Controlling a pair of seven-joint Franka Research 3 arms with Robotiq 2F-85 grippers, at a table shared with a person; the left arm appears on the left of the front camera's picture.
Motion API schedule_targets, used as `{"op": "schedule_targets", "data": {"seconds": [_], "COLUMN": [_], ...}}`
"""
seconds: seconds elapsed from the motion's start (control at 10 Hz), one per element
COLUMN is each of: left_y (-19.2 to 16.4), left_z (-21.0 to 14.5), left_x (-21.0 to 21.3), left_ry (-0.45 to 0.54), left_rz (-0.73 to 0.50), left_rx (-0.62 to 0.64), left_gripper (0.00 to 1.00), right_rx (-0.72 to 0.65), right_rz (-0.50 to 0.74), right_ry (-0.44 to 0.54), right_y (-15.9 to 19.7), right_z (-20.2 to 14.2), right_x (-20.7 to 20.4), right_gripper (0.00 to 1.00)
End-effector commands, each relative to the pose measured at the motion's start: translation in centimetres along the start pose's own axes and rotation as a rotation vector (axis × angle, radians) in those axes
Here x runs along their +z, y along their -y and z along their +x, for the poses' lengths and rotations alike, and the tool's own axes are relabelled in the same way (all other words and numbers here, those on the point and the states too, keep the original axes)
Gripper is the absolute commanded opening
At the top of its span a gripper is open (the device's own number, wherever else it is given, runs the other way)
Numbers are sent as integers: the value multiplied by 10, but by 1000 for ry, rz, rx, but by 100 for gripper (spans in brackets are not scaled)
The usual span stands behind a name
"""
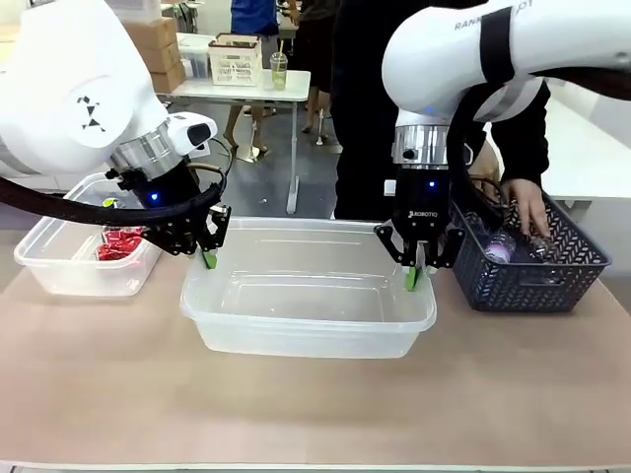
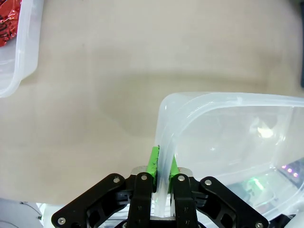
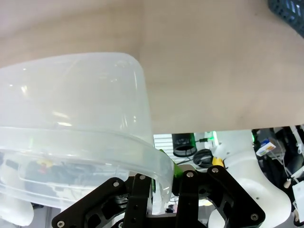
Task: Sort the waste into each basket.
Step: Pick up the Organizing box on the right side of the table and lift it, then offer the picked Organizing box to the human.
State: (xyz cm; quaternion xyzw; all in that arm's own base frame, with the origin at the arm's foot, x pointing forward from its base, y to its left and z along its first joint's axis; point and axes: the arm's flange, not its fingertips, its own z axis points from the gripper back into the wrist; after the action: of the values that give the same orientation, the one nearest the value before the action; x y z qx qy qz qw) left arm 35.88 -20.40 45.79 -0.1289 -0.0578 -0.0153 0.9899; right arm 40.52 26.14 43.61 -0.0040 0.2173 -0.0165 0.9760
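Clear plastic throughout: found the middle tub at mid-bench, long axis left to right. Found left pincer closed tight on its left-end rim, right pincer likewise on the right end. Spotted red wrappers in the far-left tub.

Left end effector and right end effector point down, clamping one basket.

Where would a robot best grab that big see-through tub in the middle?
By the rolled rim at its two short ends, from above, one finger inside the wall, one outside. The clear tub is far wider than a gripper's opening, but its thin upright wall fits between two fingers. The left gripper and right gripper grip it so.
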Motion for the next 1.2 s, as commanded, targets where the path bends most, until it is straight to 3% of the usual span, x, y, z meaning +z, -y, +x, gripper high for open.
{"op": "schedule_targets", "data": {"seconds": [0.0, 1.1], "left_y": [0, 0], "left_z": [-4, -4], "left_x": [6, 6], "left_ry": [9, 9], "left_rz": [-1, -1], "left_rx": [3, 3], "left_gripper": [0, 0], "right_rx": [11, 11], "right_rz": [-9, -9], "right_ry": [-1, -1], "right_y": [-5, -5], "right_z": [-10, -10], "right_x": [1, 1], "right_gripper": [0, 0]}}
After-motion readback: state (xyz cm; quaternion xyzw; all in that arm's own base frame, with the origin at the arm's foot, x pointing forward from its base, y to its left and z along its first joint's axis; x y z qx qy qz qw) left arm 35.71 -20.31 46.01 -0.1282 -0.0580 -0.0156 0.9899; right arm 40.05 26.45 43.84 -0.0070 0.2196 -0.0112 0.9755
